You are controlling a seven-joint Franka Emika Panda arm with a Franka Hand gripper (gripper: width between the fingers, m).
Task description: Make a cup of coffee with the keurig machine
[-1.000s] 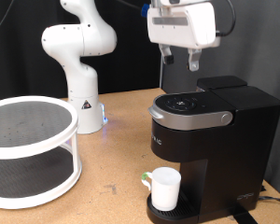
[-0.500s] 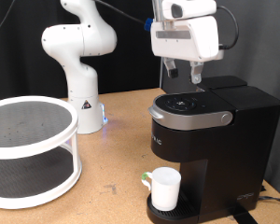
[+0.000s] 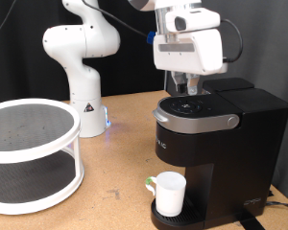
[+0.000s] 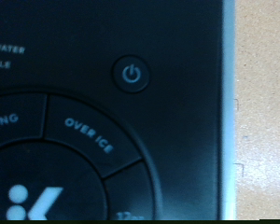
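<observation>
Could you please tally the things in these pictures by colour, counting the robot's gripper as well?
White: 4 - cup, two-tier round shelf, second robot arm, gripper housing above the keurig machine's lid.
Black: 1 - keurig machine, the cup on its drip tray.
Total: 5

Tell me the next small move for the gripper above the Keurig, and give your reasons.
Probably a short, straight descent onto the control panel. The gripper hangs just above the lid of the keurig machine, the cup already stands on the drip tray under the spout, and the wrist view is filled by the panel, with the power button and the OVER ICE button close.
</observation>
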